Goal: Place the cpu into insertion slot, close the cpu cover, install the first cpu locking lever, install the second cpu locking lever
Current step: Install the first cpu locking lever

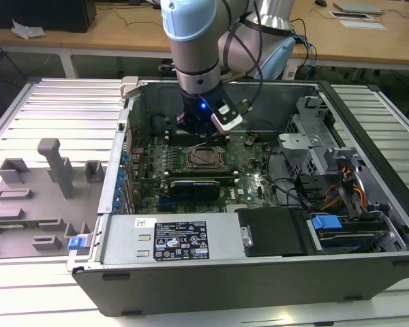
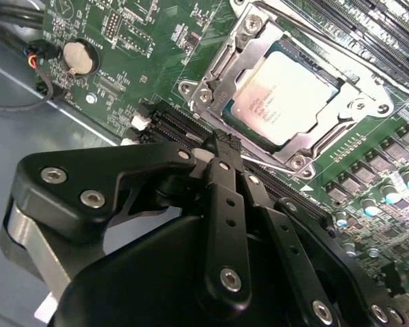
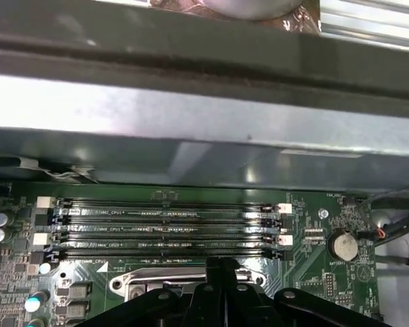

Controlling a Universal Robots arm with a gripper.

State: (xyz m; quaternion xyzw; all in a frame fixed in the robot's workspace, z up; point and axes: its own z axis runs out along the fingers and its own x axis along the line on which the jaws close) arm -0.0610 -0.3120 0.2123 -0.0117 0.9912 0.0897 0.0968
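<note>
The arm reaches down into an open computer case lying on its side on a slatted metal table, its wrist hanging over the green motherboard near the case's far wall. In the second wrist view the gripper hangs above the board with its two black fingers pressed together and nothing between them, the tips poised just beside the near edge of the insertion slot. The cpu already lies flat in that socket, its pale metal top showing through the window of the cpu cover, which is folded down around it (a thin wire lever runs along the socket's near side, though whether it is latched cannot be told). A round coin battery sits on the board well off to one side. In the first wrist view the closed fingertips hover by the socket's edge, with four long memory slots lying parallel just beyond and the case's grey metal wall behind them. In the exterior view, grey plastic fixtures stand on the table to the exterior view's left of the case.
</note>
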